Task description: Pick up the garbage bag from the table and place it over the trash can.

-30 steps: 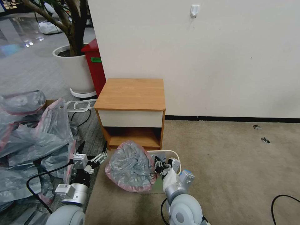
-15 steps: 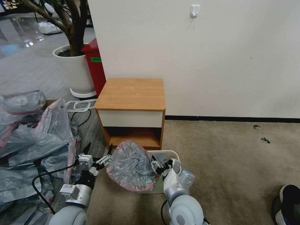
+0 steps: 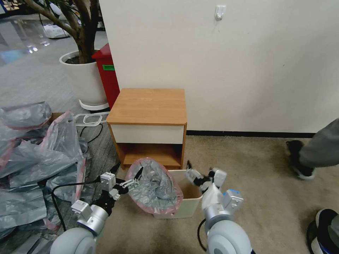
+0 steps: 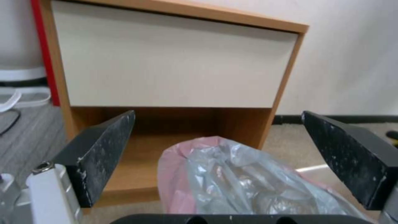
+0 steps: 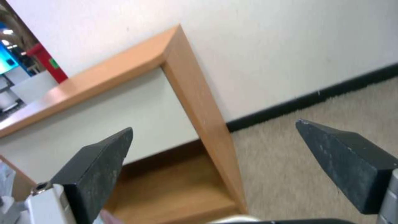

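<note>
The garbage bag (image 3: 154,187) lay bunched over the left part of the trash can (image 3: 189,204), which stood on the carpet in front of the table (image 3: 148,106). The left gripper (image 3: 128,175) was at the bag's left edge with its fingers spread wide, not holding it. The right gripper (image 3: 202,171) hovered above the can's right side, fingers also apart and empty.
</note>
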{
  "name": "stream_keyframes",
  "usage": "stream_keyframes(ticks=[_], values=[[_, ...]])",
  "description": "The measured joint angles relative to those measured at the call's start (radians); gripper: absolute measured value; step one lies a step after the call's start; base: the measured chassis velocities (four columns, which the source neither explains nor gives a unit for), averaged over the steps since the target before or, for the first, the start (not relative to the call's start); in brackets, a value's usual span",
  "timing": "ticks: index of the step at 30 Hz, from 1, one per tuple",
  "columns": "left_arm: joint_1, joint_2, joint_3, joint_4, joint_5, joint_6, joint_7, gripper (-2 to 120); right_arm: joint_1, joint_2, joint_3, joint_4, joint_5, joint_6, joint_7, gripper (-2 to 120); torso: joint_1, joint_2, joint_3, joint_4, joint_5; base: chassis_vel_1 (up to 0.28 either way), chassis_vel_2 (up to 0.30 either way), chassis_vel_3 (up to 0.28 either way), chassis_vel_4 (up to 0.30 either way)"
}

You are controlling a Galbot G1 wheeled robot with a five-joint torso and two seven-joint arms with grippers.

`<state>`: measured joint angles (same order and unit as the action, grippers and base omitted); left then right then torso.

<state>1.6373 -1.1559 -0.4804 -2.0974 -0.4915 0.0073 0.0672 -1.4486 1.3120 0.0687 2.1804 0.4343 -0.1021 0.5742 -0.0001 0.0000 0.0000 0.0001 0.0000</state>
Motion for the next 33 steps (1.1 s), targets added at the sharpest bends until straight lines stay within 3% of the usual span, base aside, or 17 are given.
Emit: stream_keyframes(ticks=[3,6,7,8,11,25,33], values=[[-0.027,0.01,0.027,0.0,-0.041,0.033,-0.012,100,-0.004,0.007,0.004,0.0,-0.012,0.011,-0.01,100,0.0,0.0,0.0,-0.0001,-0.0001,0.0,0.0,0.0,0.0],[-0.079,0.041,0.061,-0.015,-0.181,0.15,0.019,100,-0.018,0.021,0.004,0.001,-0.031,0.026,-0.024,100,0.0,0.0,0.0,-0.0002,0.0001,0.0,0.0,0.0,0.0],[-0.079,0.041,0.061,-0.015,-0.181,0.15,0.019,100,-0.018,0.021,0.004,0.001,-0.031,0.026,-0.024,100,0.0,0.0,0.0,-0.0002,0.0001,0.0,0.0,0.0,0.0],[-0.099,0.055,0.079,-0.017,-0.24,0.214,0.019,100,-0.026,0.027,0.004,0.004,-0.039,0.035,-0.026,100,0.0,0.0,0.0,-0.0001,0.0002,0.0,0.0,0.0,0.0],[-0.123,0.062,0.1,0.001,-0.278,0.304,-0.015,100,-0.04,0.033,0.015,0.014,-0.071,0.063,-0.033,100,0.0,0.0,0.0,-0.0002,0.0,0.0,0.0,0.0,0.0],[-0.149,-0.009,0.125,0.045,-0.236,0.406,-0.167,100,-0.074,0.042,0.049,0.012,-0.079,0.097,-0.041,100,0.0,0.0,0.0,-0.0001,0.0,0.0,0.0,0.0,0.0],[-0.181,-0.013,0.103,0.037,-0.238,0.541,-0.218,100,-0.08,0.038,0.057,-0.002,-0.079,0.103,-0.042,100,0.0,0.0,0.0,-0.0001,0.0,0.0,0.0,0.0,0.0]])
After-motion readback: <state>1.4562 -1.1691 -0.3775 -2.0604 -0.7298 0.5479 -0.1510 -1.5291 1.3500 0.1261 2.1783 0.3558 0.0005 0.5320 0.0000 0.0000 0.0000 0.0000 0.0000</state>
